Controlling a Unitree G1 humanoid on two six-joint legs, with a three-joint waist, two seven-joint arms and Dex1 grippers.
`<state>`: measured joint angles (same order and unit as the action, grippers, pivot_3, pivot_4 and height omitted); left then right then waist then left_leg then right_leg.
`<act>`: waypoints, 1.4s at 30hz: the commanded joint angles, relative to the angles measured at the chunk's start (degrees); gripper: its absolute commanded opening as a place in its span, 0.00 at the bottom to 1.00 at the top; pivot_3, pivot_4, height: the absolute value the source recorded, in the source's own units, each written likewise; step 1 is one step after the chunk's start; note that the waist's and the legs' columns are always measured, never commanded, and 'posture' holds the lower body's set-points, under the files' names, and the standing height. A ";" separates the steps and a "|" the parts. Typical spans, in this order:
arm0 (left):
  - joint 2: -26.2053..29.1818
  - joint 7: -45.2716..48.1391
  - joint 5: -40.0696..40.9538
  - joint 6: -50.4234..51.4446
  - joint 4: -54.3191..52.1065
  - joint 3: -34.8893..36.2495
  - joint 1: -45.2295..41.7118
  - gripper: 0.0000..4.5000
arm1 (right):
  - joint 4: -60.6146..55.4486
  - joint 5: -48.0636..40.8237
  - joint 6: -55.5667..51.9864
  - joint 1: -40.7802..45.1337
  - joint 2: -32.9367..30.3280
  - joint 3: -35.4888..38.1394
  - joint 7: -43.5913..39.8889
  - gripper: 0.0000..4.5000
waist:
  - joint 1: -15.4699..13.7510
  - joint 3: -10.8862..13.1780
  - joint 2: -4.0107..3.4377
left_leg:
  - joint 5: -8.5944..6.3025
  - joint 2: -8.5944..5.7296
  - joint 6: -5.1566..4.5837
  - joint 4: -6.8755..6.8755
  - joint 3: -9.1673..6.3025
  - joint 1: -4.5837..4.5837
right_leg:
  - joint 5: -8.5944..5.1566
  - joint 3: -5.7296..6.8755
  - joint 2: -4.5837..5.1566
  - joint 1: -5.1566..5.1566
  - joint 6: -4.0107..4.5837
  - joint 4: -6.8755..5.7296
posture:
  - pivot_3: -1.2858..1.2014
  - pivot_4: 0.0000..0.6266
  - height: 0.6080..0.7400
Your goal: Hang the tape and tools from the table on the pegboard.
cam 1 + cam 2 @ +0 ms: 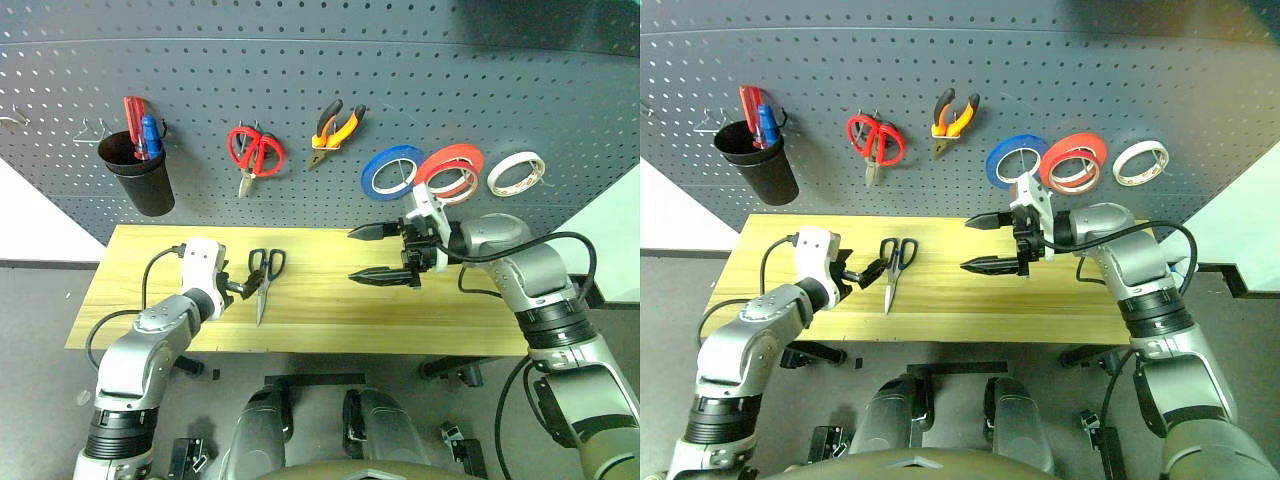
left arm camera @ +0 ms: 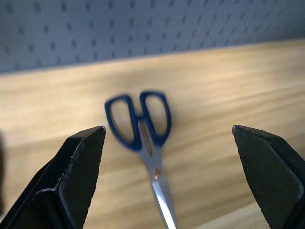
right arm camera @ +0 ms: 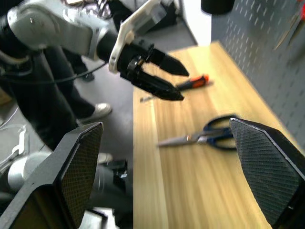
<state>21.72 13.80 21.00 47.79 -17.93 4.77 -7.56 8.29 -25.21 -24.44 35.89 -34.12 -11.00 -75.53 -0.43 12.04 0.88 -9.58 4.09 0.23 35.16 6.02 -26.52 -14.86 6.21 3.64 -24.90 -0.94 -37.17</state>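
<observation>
- The pegboard (image 1: 320,120) spans the wall behind the table and already carries the white tape (image 1: 516,173) at its right end and the orange-handled pliers (image 1: 335,127) near the middle.
- The table (image 1: 330,310) holds the dark-handled scissors (image 1: 265,278) left of centre, loops toward the back edge and blades pointing at the front edge; the orange-handled screwdriver (image 3: 193,83) lies nearer the left end.
- The scissors are slim, with two oval loops and narrow steel blades shut flat on the wood.
- The left gripper (image 1: 243,287) hovers just beside the scissors on their left, jaws spread wide and empty.
- The right gripper (image 1: 378,254) hangs above the table's middle, pointing left, jaws also spread and holding nothing.
- The step in hand looks like picking up the scissors: I would centre the left fingers across the pivot or loops, come down low enough to catch the thin metal, and keep a loop free for a hook.
</observation>
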 commanded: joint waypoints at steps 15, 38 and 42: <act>-9.28 -11.09 -7.84 12.23 11.06 -2.97 -12.06 1.00 | 17.41 8.22 11.30 8.05 0.74 0.37 -5.58 1.00 | -0.30 6.64 0.23 | 0.09 -0.04 -0.16 0.06 0.04 -0.06 | 0.04 -0.01 0.07 0.03 -0.44 -0.17 | 0.52 0.59 0.92; -14.75 -16.29 -12.66 14.31 19.93 -1.99 -17.95 1.00 | 19.13 10.69 13.36 7.36 0.31 1.87 -5.64 1.00 | -0.31 7.95 0.17 | 0.13 -0.05 -0.10 0.13 0.07 0.03 | 0.03 -0.02 0.14 0.04 -0.50 -0.39 | 0.51 0.62 0.92; -15.30 -15.09 -12.50 14.01 20.57 -2.84 -18.09 1.00 | 19.72 11.47 14.82 7.31 0.71 1.67 -5.29 1.00 | -0.30 7.95 0.17 | 0.13 -0.06 -0.10 0.12 0.08 0.03 | 0.03 -0.02 0.14 0.04 -0.50 -0.38 | 0.51 0.61 0.92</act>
<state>6.82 -2.60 8.27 61.73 2.31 2.85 -26.68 28.49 -13.71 -10.78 43.20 -33.03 -10.64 -80.70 -0.74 19.99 1.04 -9.44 4.03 0.14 35.29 6.10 -26.48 -14.83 6.19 3.78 -24.86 -1.44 -37.56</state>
